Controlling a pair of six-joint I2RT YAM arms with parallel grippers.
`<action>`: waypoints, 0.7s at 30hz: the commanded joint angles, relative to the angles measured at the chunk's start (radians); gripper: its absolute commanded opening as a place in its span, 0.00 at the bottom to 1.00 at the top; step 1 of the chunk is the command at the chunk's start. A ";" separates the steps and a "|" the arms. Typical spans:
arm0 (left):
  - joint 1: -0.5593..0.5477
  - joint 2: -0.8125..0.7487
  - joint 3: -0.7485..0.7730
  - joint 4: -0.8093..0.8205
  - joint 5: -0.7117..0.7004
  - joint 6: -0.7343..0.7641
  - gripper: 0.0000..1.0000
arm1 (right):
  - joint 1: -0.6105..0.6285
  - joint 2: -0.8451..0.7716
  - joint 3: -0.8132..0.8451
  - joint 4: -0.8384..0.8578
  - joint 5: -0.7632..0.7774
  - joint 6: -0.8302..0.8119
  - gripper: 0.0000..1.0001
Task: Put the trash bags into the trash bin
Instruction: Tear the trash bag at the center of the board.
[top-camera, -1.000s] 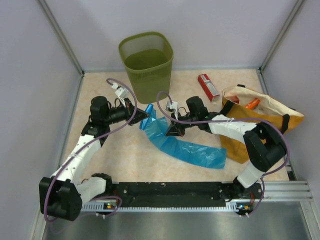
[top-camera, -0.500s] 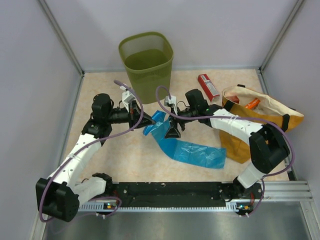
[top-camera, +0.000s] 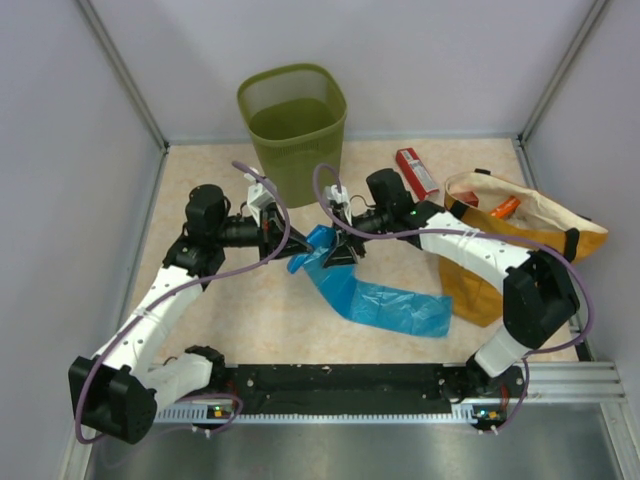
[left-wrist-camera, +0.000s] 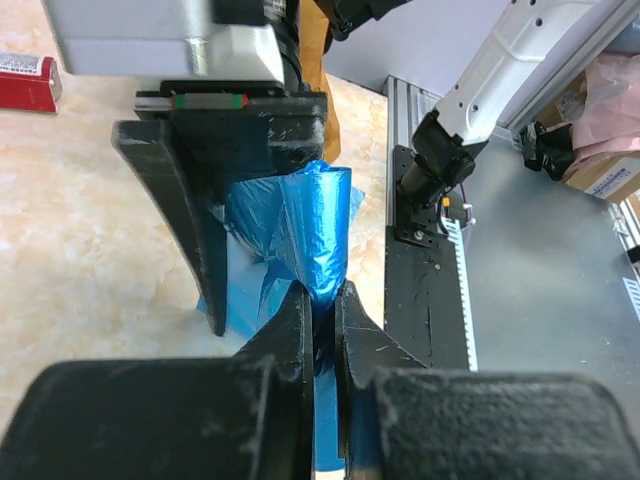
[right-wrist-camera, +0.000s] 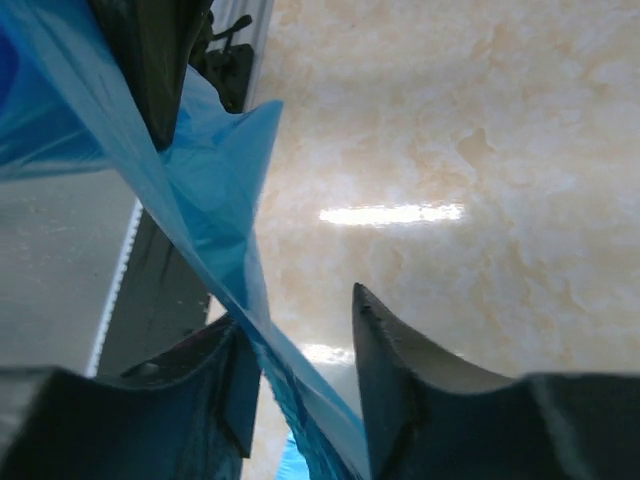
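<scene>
The blue trash bag (top-camera: 385, 300) lies stretched across the table, with its upper end (top-camera: 318, 243) bunched and lifted. My left gripper (top-camera: 288, 241) is shut on that bunched end, which also shows in the left wrist view (left-wrist-camera: 318, 235) with the left gripper (left-wrist-camera: 322, 300) pinching it. My right gripper (top-camera: 341, 251) is right beside it, open, with the bag's film (right-wrist-camera: 215, 215) running between its jaws along the left finger (right-wrist-camera: 215, 375). The right gripper (right-wrist-camera: 300, 330) is not closed on the film. The olive mesh trash bin (top-camera: 293, 125) stands just behind both grippers.
A flat red box (top-camera: 417, 172) lies right of the bin. A mustard-orange sack with black handles (top-camera: 500, 260) sits at the right wall. The black and grey base rail (top-camera: 340, 385) runs along the near edge. Grey walls enclose the table.
My left gripper has moved right and now holds the bag's upper end. My right gripper has shifted up and left toward the bin. The bag's top has bunched and lifted.
</scene>
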 joint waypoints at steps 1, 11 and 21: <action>-0.002 -0.003 0.045 0.029 -0.001 0.016 0.00 | 0.025 0.018 0.034 0.005 -0.075 0.009 0.22; 0.006 -0.015 -0.006 0.130 -0.153 -0.053 0.00 | 0.035 -0.026 -0.108 0.227 0.047 0.198 0.00; 0.041 -0.006 -0.079 0.336 -0.338 -0.243 0.00 | 0.055 -0.051 -0.231 0.381 0.194 0.268 0.00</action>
